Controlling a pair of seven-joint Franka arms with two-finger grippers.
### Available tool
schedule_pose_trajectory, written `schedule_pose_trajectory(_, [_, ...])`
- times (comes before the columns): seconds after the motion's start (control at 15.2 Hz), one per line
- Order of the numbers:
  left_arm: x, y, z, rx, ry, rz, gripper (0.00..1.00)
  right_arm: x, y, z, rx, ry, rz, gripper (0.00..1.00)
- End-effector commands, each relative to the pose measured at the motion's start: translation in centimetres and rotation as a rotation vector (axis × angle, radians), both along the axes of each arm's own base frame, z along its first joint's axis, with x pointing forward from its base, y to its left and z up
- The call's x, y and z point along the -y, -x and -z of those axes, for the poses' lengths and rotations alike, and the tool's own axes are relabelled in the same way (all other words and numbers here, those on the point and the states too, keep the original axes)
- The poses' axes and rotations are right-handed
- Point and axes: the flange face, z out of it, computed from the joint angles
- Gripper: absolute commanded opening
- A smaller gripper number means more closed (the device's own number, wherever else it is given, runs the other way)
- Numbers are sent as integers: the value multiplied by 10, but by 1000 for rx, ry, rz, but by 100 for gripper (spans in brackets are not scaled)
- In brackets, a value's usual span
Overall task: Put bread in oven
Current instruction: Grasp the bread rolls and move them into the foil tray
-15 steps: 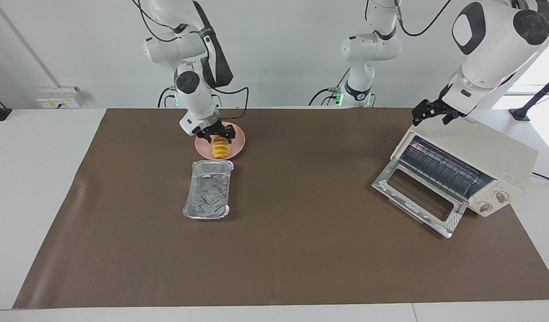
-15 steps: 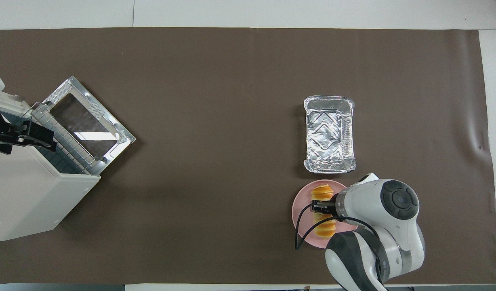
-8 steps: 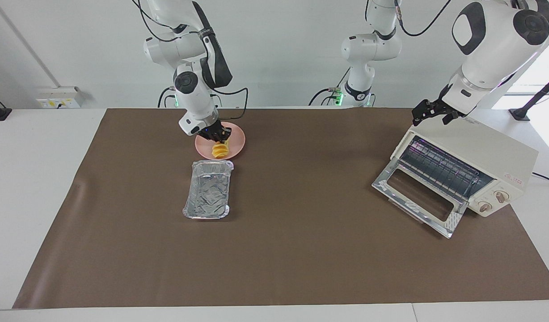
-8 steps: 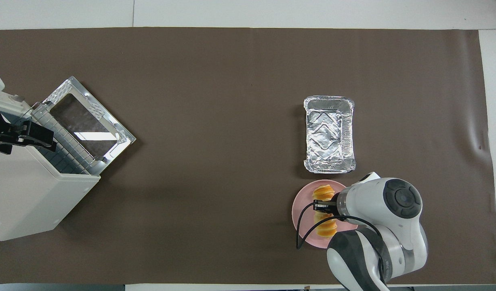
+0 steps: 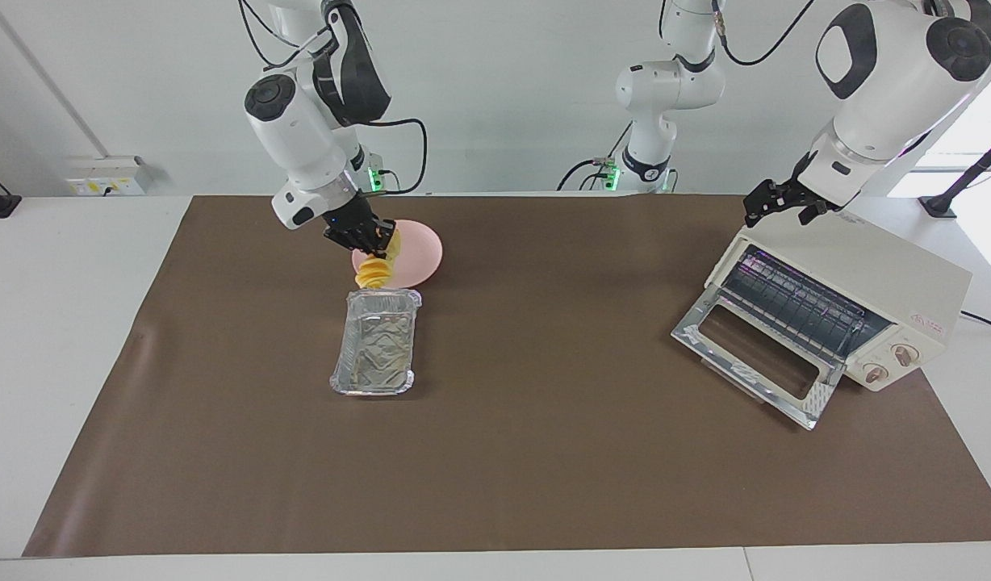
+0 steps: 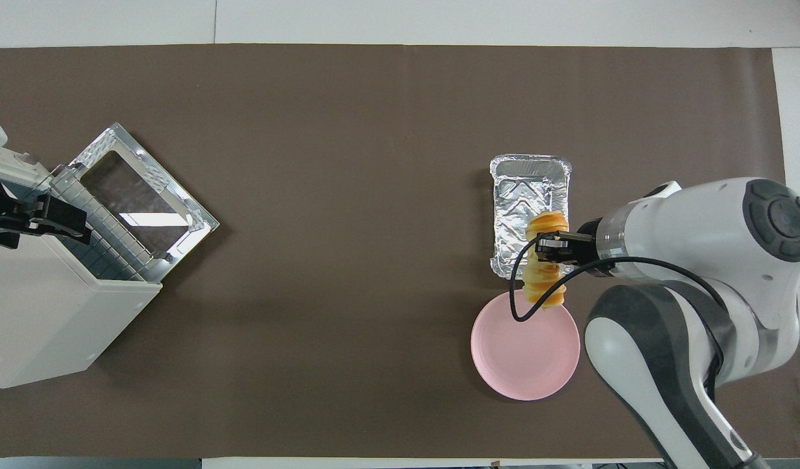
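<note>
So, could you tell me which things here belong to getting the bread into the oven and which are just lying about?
Part of the job:
- bread, held up by the right gripper
- oven, door open
- left gripper, waiting over the oven
- foil tray

Lying about:
- pink plate

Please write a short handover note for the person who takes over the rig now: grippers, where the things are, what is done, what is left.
Right gripper: shut on the bread, lifted off the pink plate, over the edge between plate and foil tray.
Left gripper: open, waiting over the top of the oven.
Oven: at the left arm's end of the table, door open and down, rack visible.
Done: bread picked up.
Left: carry the bread to the oven, perhaps by way of the tray, and place it inside.
</note>
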Motion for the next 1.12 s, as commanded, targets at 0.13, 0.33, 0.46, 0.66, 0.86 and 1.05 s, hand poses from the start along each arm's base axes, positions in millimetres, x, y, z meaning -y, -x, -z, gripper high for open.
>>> schedule_pose_trajectory(0.13, [-3, 4, -6, 21, -17, -1, 100, 8, -65, 43, 55, 4, -36, 0])
schedule_pose_trajectory(0.33, [-3, 4, -6, 19, -17, -1, 100, 12, -63, 60, 58, 10, -39, 0])
schedule_pose_trajectory(0.46, [-3, 4, -6, 21, -17, -1, 100, 11, -65, 77, 57, 13, -37, 0])
schedule_pose_trajectory(0.66, [-3, 4, -6, 21, -17, -1, 100, 9, -59, 106, 48, 23, -36, 0])
schedule_pose_trajectory(0.86, [-3, 4, -6, 19, -17, -1, 100, 10, -59, 120, 43, 28, -74, 0])
schedule_pose_trajectory(1.05, [-3, 4, -6, 21, -17, -1, 100, 11, -61, 125, 49, 30, -81, 26])
